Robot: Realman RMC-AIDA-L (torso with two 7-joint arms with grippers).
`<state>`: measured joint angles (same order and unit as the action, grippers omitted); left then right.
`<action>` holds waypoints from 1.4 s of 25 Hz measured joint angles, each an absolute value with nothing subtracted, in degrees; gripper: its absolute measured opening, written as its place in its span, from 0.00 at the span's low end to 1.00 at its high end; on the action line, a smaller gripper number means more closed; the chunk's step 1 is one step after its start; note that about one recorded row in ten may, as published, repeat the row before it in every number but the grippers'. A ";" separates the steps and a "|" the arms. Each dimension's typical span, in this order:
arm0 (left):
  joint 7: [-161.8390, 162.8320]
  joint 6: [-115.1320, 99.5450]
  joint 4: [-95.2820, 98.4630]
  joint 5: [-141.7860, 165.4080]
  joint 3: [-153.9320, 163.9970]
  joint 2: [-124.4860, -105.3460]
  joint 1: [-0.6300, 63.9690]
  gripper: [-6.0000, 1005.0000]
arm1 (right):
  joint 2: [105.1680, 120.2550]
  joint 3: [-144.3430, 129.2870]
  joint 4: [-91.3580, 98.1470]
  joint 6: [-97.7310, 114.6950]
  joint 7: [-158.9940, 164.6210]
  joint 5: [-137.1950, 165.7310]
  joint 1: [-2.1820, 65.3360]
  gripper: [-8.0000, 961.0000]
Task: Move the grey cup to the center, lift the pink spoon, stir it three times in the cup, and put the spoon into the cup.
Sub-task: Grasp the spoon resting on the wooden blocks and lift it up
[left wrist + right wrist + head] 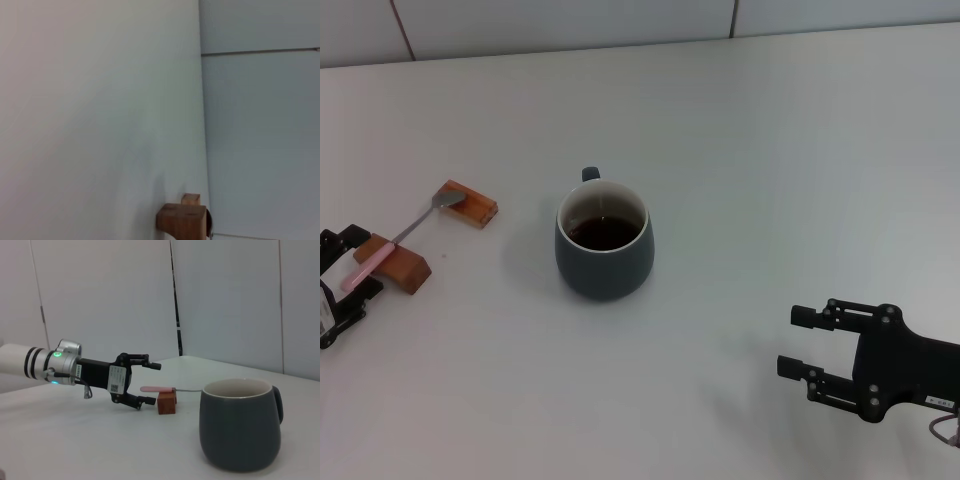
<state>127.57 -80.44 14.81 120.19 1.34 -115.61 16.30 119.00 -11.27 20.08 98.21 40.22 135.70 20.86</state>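
The black left gripper (348, 275) is cut by the head view's edge beside the near brown wooden block (398, 264). That rectangular block (182, 222) is cropped in the left wrist view, hiding most of the slim pink-handled spoon (390, 249) there.

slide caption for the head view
Open left gripper nears pink spoon on wooden blocks; grey cup centred.

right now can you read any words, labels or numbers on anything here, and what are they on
No text is readable.
White sticker on the left gripper: at, print too small to read.
Small label on the right gripper: at, too small to read.
Grey cup, pink spoon, wooden blocks: no markings visible.
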 joint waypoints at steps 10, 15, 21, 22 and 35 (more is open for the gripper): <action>127.88 -79.27 14.85 120.41 1.55 -115.57 16.53 0.73 | 119.00 -11.34 20.13 97.96 40.34 135.70 21.35 0.63; 127.91 -79.10 14.85 120.48 1.58 -115.57 16.60 0.59 | 119.00 -11.43 20.12 97.78 40.43 135.70 21.52 0.63; 127.94 -78.97 14.85 120.50 1.58 -115.60 16.66 0.45 | 119.00 -11.43 20.04 97.57 40.45 135.70 21.64 0.63; 127.95 -78.94 14.85 120.51 1.58 -115.60 16.68 0.44 | 119.00 -11.43 20.04 97.56 40.45 135.70 21.66 0.63; 127.97 -77.93 14.36 120.58 1.97 -115.66 16.70 0.41 | 119.00 -11.32 20.01 97.55 40.45 135.70 21.75 0.63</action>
